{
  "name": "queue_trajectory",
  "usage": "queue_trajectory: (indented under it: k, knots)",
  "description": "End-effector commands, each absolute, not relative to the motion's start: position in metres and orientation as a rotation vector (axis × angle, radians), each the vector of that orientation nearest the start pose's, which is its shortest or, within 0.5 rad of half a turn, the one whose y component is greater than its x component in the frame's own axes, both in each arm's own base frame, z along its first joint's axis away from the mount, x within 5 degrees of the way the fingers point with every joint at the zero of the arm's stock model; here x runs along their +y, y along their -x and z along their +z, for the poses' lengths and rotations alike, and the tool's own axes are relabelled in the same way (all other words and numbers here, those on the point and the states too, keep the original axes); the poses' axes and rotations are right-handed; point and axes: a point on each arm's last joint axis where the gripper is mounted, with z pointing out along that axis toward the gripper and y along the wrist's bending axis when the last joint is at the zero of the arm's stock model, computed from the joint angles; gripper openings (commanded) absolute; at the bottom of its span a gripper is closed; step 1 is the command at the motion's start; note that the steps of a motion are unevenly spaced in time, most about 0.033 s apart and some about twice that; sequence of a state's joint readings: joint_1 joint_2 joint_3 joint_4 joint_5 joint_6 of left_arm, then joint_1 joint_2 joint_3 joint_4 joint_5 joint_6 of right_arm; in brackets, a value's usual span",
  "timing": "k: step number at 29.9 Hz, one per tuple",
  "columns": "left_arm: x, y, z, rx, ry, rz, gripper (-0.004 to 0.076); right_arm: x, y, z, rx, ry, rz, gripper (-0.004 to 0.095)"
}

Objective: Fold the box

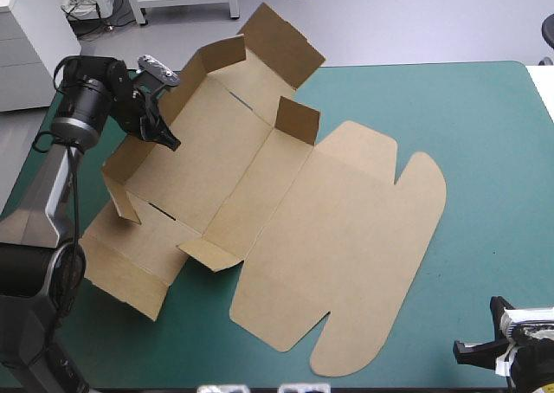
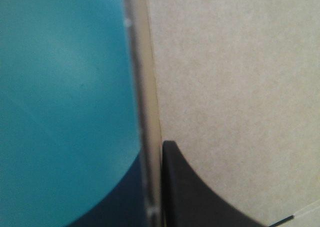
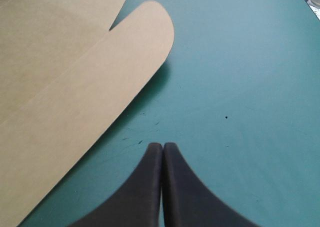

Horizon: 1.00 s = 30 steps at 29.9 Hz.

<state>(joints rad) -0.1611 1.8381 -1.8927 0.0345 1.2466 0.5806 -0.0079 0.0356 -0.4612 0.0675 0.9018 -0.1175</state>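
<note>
The brown box (image 1: 286, 228) lies half formed on the teal-green cover, its left and far walls raised and its broad lid (image 1: 363, 263) flat toward the right. My left gripper (image 1: 164, 136) is at the raised left wall, shut on its top edge. In the left wrist view that wall (image 2: 235, 77) stands edge-on in my left gripper (image 2: 159, 144), one black finger (image 2: 200, 192) against its inner face. My right gripper (image 1: 480, 345) is low at the front right corner of the table. Its fingers meet, my right gripper (image 3: 163, 146) holding nothing, just short of the lid's rounded flap (image 3: 75, 87).
Bare teal-green cover (image 1: 485, 151) stretches to the right of the box. The box's far flap (image 1: 281, 42) reaches past the table's far edge. The table's left edge runs close beside the raised wall.
</note>
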Motion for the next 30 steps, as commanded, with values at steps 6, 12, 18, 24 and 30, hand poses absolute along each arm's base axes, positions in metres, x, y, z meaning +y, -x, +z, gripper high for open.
queue_trajectory:
  k: [6,12,18,24,30]
  knots:
    - [-0.137,-0.37,0.411,2.058,-1.225,0.514,-0.001,0.005,-0.015,0.292,1.88,0.106,-0.01,-0.0019]
    - [-0.2,-0.348,0.426,1.728,-1.376,0.68,-0.001,0.005,-0.015,0.292,1.88,0.108,-0.012,-0.0019]
    - [-0.256,-0.314,0.431,1.52,-1.475,0.624,-0.001,0.005,-0.015,0.292,1.88,0.108,-0.012,-0.0019]
    - [-0.283,-0.289,0.424,1.541,-1.486,0.512,-0.001,0.005,-0.015,0.292,1.88,0.11,-0.013,-0.0019]
    - [-0.298,-0.276,0.402,1.563,-1.509,0.532,-0.001,0.005,-0.009,0.306,1.831,0.121,-0.025,-0.0019]
